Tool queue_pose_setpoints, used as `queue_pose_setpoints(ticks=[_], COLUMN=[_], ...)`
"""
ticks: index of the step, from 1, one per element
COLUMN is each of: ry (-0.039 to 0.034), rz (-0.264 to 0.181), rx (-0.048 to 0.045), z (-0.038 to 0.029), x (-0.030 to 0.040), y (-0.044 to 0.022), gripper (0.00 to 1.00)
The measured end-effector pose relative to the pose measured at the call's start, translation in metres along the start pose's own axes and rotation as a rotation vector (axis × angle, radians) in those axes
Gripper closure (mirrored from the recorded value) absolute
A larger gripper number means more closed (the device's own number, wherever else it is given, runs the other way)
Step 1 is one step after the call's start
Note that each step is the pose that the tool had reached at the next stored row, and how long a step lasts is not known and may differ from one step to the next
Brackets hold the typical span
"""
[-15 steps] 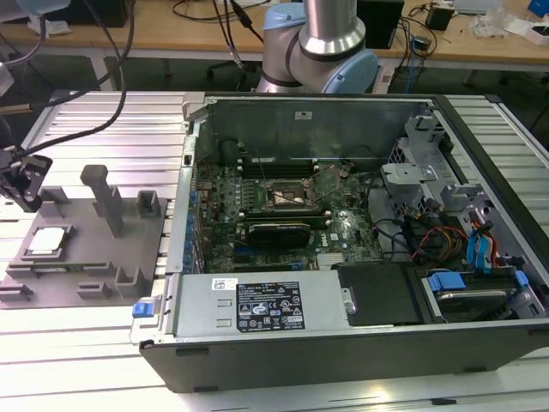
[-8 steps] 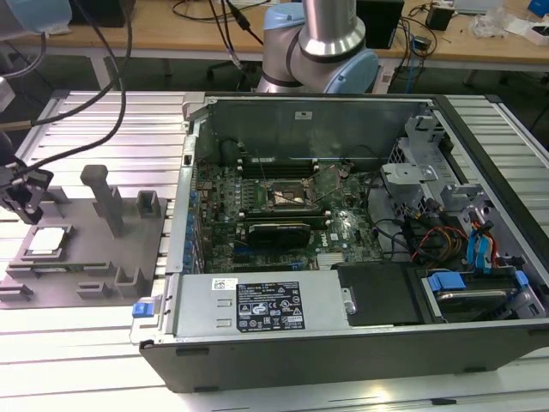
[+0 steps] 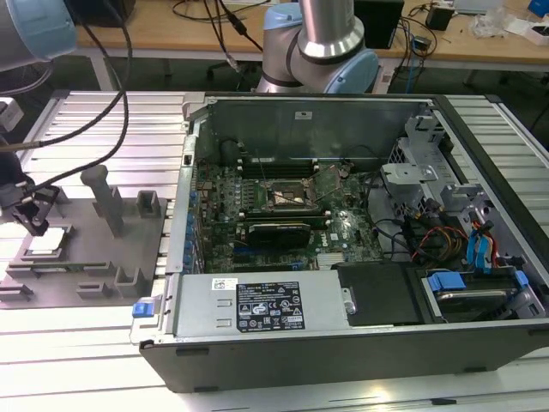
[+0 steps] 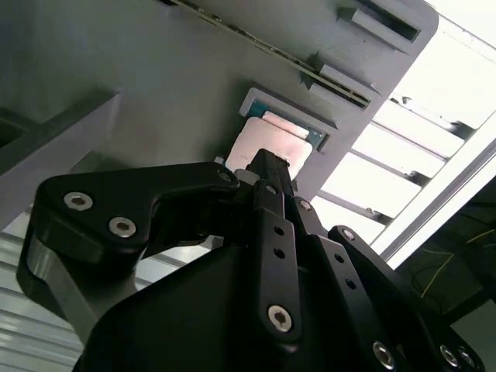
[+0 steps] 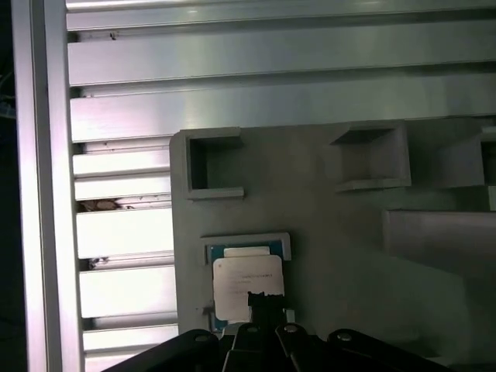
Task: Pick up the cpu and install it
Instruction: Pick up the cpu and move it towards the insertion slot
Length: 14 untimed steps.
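The cpu (image 3: 47,242), a small pale square chip, lies flat in a shallow nest on the grey fixture plate (image 3: 129,249) at the exterior view's left. My gripper (image 3: 38,225) hangs right over it, its dark fingers drawn together into one narrow tip, shut. In the second wrist view that gripper (image 4: 265,161) tip meets the near edge of the cpu (image 4: 271,139). In the first wrist view the gripper (image 5: 263,298) overlaps the lower part of the cpu (image 5: 246,277), which still sits in its blue-rimmed nest. The motherboard socket (image 3: 287,196) stands bare, with its metal lid (image 3: 330,178) raised.
The open computer case (image 3: 343,343) takes up the middle and the exterior view's right, with a black expansion card (image 3: 279,230) and a power supply (image 3: 257,309). Grey fixture blocks and a post (image 3: 107,199) rise from the plate. Cables (image 3: 86,129) hang over the ribbed aluminium table.
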<state>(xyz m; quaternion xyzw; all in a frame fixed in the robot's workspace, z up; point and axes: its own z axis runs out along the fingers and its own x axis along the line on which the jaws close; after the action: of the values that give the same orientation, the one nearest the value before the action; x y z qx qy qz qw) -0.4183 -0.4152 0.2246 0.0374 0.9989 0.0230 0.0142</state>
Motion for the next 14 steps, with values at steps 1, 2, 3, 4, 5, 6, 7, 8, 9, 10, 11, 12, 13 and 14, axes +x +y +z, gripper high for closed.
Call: queue_pose_setpoints(ticks=[1, 2, 3, 4, 5, 6, 7, 8, 9, 10, 11, 12, 13, 14], ry=[0.0000, 0.0002, 0.0002, 0.0004, 0.0005, 0.0007, 0.0009, 0.0010, 0.0010, 0.0008, 0.0008, 0.0008, 0.0008, 0.0008], rz=[0.000, 0.000, 0.000, 0.000, 0.000, 0.000, 0.000, 0.000, 0.000, 0.000, 0.000, 0.000, 0.000, 0.000], rx=[0.0000, 0.0000, 0.0000, 0.0000, 0.0000, 0.0001, 0.0002, 0.0002, 0.0003, 0.0002, 0.0001, 0.0001, 0.0001, 0.0001], z=[0.0018, 0.0036, 0.0054, 0.0080, 0.0097, 0.0114, 0.0114, 0.0114, 0.0115, 0.0116, 0.0116, 0.0117, 0.0117, 0.0118], x=[0.0004, 0.0007, 0.0009, 0.0014, 0.0016, 0.0018, 0.0019, 0.0019, 0.0019, 0.0019, 0.0019, 0.0019, 0.0018, 0.0019], y=[-0.0002, -0.0004, -0.0005, -0.0007, -0.0008, -0.0009, -0.0009, -0.0009, -0.0009, -0.0009, -0.0009, -0.0009, -0.0009, -0.0009], gripper=[0.89, 0.89, 0.89, 0.89, 0.89, 0.89, 0.89, 0.89, 0.89, 0.89, 0.89, 0.89, 0.83, 0.76])
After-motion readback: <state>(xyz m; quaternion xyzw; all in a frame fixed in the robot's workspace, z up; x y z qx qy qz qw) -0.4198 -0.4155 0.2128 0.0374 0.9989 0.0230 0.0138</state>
